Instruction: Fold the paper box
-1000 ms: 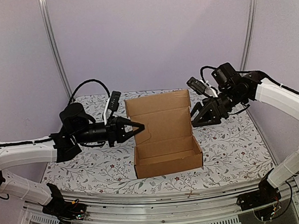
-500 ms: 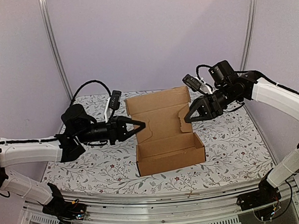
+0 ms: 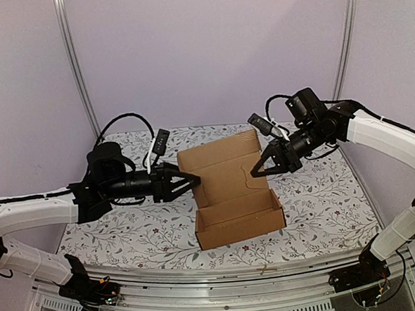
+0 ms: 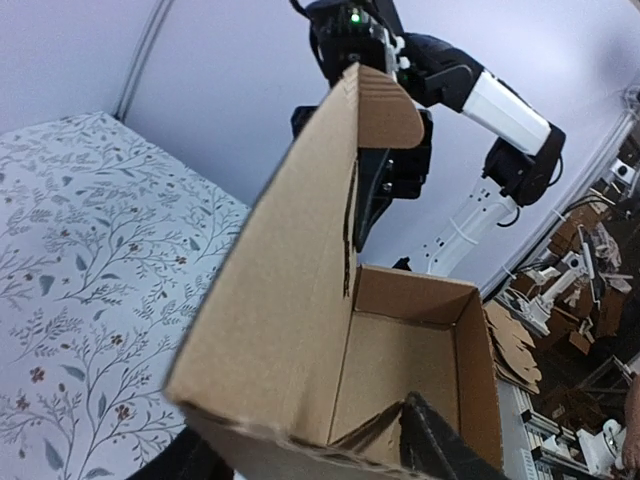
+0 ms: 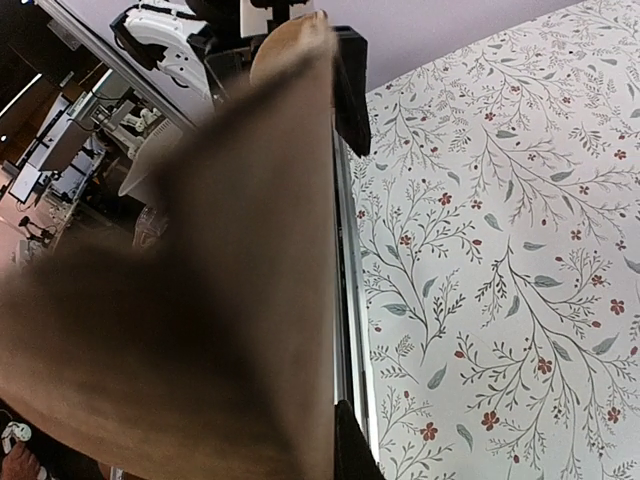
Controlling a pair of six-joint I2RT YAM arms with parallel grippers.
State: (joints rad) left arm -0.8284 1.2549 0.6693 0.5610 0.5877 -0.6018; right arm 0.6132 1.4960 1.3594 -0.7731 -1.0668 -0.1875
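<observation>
The paper box (image 3: 232, 196) is plain brown cardboard on the table's middle, its tray open upward and its lid standing up behind. My left gripper (image 3: 189, 180) is at the box's left side, open. In the left wrist view one finger (image 4: 432, 440) is in front of the lid, the other is behind it, and the lid's edge is between them. My right gripper (image 3: 258, 169) is shut on the lid's right side flap. In the right wrist view blurred cardboard (image 5: 200, 300) fills the left, and only one finger (image 5: 347, 445) shows beside it.
A floral cloth (image 3: 113, 232) covers the table. Metal rails (image 3: 222, 278) run along the near edge and two posts (image 3: 75, 65) stand at the back. The right arm (image 4: 500, 100) rises behind the lid. Flat cardboard sheets (image 4: 512, 345) are stacked beyond the table.
The right gripper has shut on the lid's right flap. The left gripper has opened. The box has shifted slightly right and turned, and its lid leans more.
</observation>
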